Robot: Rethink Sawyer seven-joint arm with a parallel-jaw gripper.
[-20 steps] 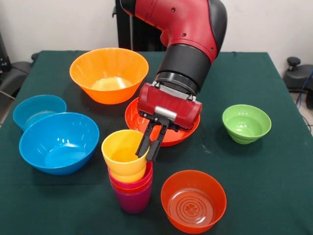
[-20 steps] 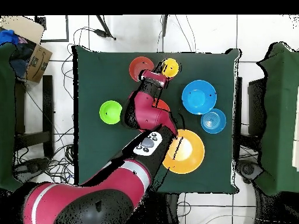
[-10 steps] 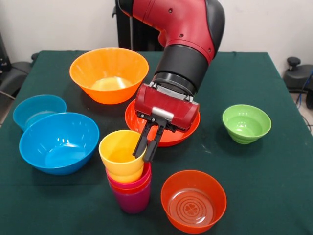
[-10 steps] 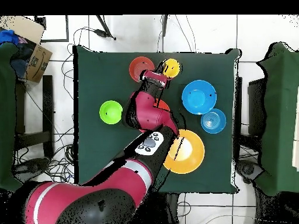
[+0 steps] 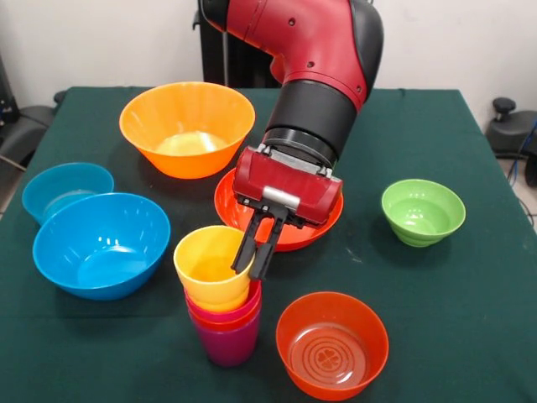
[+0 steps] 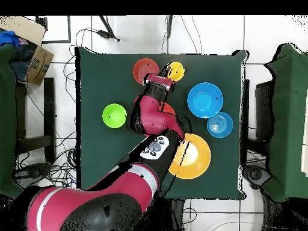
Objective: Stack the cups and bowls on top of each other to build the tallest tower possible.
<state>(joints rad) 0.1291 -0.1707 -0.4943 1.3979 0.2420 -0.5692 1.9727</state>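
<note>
Gripping the rim of the yellow cup (image 5: 210,266), the end effector (image 5: 254,257) has its two dark fingers (image 5: 245,250) closed on the cup's right-hand wall in the front view, one inside and one outside. That cup sits tilted as the top piece of the tower (image 5: 221,305), which rises from a purple cup (image 5: 227,344) with orange-red and crimson rims showing between. The tower stands near the front edge of the green bench (image 5: 470,285), just left of the small translucent orange bowl (image 5: 332,344). The red and black arm (image 5: 315,80) reaches down over the shallow red-orange bowl (image 5: 232,197), hiding most of it. The large orange-yellow bowl (image 5: 186,128) lies farther back, to the left. The large blue bowl (image 5: 101,244) sits at the left of the tower, with the small blue bowl (image 5: 63,186) touching it behind. The small green bowl (image 5: 422,211) rests alone well apart on the right. From overhead, the yellow cup (image 6: 175,70) shows beside the small orange bowl (image 6: 144,69).
</note>
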